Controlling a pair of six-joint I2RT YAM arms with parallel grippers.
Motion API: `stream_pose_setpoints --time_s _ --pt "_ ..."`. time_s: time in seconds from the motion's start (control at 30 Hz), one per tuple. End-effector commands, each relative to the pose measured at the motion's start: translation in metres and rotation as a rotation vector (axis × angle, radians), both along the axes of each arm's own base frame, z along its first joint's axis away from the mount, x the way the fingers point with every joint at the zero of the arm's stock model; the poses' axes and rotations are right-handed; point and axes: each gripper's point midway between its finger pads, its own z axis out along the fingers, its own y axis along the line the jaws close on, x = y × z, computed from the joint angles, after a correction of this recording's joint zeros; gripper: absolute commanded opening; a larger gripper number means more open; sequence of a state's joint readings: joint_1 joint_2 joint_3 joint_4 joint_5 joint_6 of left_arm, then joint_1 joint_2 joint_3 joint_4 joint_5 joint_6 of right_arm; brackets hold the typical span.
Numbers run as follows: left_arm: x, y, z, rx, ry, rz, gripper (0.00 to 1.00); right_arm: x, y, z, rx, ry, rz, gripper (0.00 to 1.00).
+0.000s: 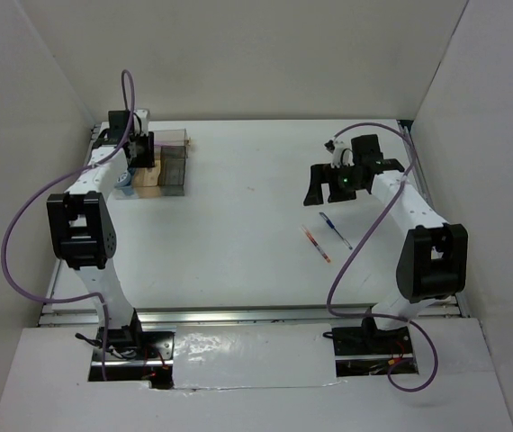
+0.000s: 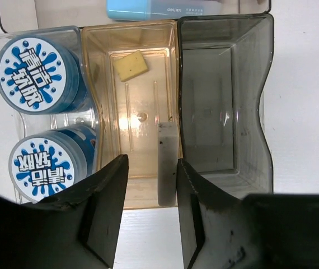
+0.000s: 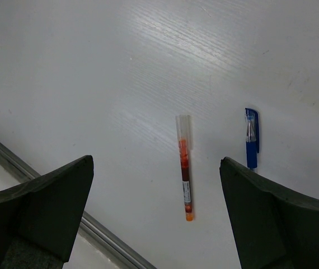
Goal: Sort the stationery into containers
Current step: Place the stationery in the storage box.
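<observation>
The clear-plastic organiser (image 2: 263,84) (image 1: 174,160) stands at the back left. Two round blue tubs (image 2: 38,73) (image 2: 47,168) sit in its clear left compartment. The tan middle compartment (image 2: 142,112) holds a small tan stub (image 2: 130,65), and a pale grey stub (image 2: 168,162) is just being let go above it. The smoky grey compartment (image 2: 224,95) holds nothing. A pale-blue bar (image 2: 165,8) lies behind. My left gripper (image 2: 151,207) (image 1: 139,153) hovers open over the tan compartment, the grey stub beside its right finger. My right gripper (image 3: 156,168) (image 1: 327,192) is wide open above the red-orange pen (image 3: 184,168) (image 1: 316,243) and blue pen (image 3: 252,139) (image 1: 336,230).
White walls enclose the table on three sides. A metal rail (image 3: 92,227) runs along the table's near edge, also seen in the top view (image 1: 238,313). The two pens lie side by side on the white tabletop at right centre.
</observation>
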State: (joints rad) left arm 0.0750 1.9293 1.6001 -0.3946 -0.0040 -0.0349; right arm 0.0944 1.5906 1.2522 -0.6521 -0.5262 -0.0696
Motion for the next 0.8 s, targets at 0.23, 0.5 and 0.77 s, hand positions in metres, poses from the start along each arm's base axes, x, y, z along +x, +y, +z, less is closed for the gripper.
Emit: stream_pose_setpoints --time_s 0.23,0.5,0.77 --pt "0.008 0.014 0.015 -0.041 -0.041 0.045 0.53 -0.009 0.003 -0.004 -0.116 0.001 0.035 0.99" --pt "0.007 0.014 0.013 -0.048 -0.039 0.033 0.47 -0.015 0.011 -0.006 -0.127 0.007 0.059 0.99" --pt "0.002 0.011 0.031 -0.107 -0.082 0.032 0.5 -0.025 0.011 -0.015 -0.137 0.042 0.079 0.97"
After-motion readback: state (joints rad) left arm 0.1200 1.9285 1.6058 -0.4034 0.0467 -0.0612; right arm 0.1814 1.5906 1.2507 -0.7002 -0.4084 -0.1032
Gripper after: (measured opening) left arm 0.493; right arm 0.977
